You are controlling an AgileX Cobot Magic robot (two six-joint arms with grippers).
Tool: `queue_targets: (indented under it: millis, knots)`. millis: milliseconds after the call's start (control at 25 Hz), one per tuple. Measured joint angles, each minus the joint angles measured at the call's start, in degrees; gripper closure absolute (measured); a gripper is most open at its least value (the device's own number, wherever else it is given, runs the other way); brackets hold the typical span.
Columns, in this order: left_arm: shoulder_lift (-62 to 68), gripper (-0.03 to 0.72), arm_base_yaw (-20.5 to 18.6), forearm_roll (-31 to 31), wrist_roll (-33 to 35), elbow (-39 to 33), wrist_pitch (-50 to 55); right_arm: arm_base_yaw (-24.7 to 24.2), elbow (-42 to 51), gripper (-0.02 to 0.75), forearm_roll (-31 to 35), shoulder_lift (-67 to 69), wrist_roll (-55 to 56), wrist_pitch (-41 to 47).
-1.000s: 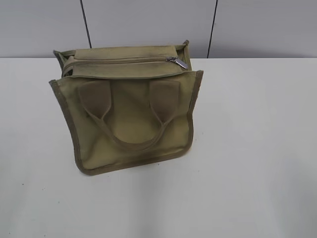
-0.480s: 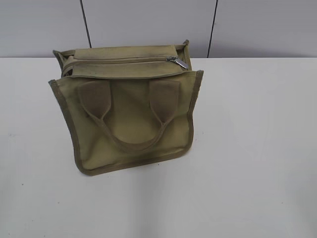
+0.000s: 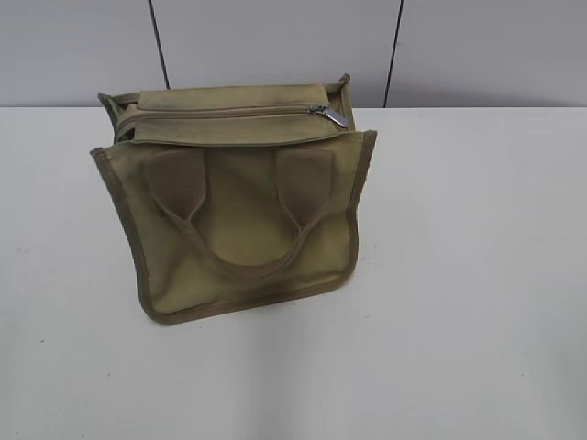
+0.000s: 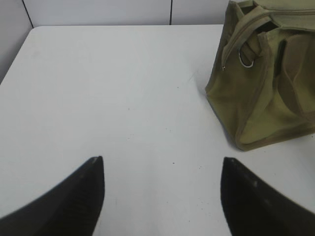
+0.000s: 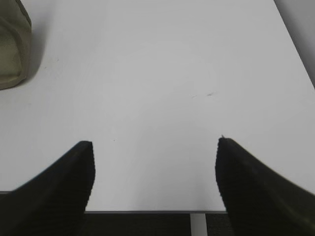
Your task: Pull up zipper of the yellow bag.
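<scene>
Black fingers of the left gripper (image 4: 162,169) spread wide over the white table (image 4: 123,98); right gripper (image 5: 155,152) likewise wide, holding nothing. Yellow bag (image 3: 238,202) sits near the far edge; zipper (image 3: 229,112) pull at its right end.

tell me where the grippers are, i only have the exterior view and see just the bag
Observer: The left gripper is open, hovering over bare table, touching nothing.
Operator: how close to the bag
Observer: The yellow bag sits ahead and to its right, apart from it.
Operator: and the right one
Observer: The right gripper is open near the table's front edge; only the bag's corner shows at far left.
</scene>
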State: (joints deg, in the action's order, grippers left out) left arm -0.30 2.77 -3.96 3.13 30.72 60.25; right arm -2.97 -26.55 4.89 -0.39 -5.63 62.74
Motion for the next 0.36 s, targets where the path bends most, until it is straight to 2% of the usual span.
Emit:
queue_targets:
  millis: [360]
  knots:
    - [0.0,0.139,-0.1,0.0,0.0,0.0,0.0,0.0,0.0,0.156,0.0,0.0,0.0,-0.1]
